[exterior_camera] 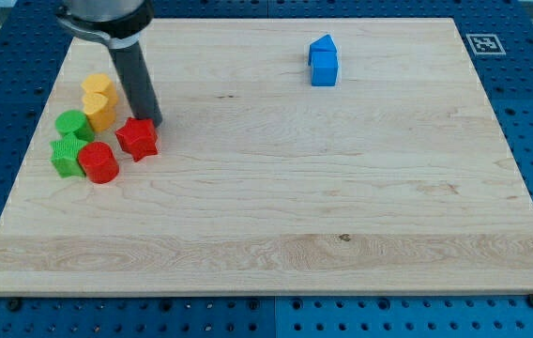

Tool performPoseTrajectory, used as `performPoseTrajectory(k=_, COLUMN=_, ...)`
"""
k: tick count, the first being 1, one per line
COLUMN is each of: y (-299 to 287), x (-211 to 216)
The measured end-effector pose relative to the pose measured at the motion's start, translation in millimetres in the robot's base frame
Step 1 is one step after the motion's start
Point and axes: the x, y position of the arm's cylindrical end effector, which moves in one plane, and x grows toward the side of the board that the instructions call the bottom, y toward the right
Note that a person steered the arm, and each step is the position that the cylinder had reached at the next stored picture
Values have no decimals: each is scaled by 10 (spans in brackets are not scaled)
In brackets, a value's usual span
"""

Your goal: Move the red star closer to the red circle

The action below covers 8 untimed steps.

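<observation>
In the camera view, my tip (151, 122), the lower end of the straight dark rod, sits on the pale wooden board (276, 216) in its upper left part. It has no jaws to open or close and holds nothing; it only rests against things. The small red star-shaped block (137, 138) lies just at 7 o'clock of my tip, so close that the two look to be touching, though the rod hides the exact contact.

The red round cylinder block (98, 161), the red circle, lies at 8 o'clock of the red star, near it with a narrow strip of bare wood between them. Nothing stands in that strip.

Around these sits a tight cluster. A green round block (72, 125) lies at 10 o'clock of the red circle, and a green star-like block (63, 156) touches the red circle at its 9 o'clock. Two yellow blocks (98, 101), a hexagon and a heart, one right behind the other, stand at 10 o'clock of the red star and just to the view's left of the rod.

Well apart, near the view's top at about 2 o'clock of my tip, stand two blue blocks, a triangle just behind a cube.
</observation>
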Motion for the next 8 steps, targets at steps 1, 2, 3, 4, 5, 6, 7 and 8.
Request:
performPoseTrajectory(k=1, y=302, x=28)
performPoseTrajectory(k=2, y=340, x=349)
performPoseTrajectory(k=3, y=148, x=400)
performPoseTrajectory(k=4, y=126, x=400)
performPoseTrajectory(k=5, y=72, x=400)
performPoseTrajectory(k=6, y=-30, x=386)
performPoseTrajectory(k=7, y=-60, x=346)
performPoseTrajectory(k=8, y=-60, x=346)
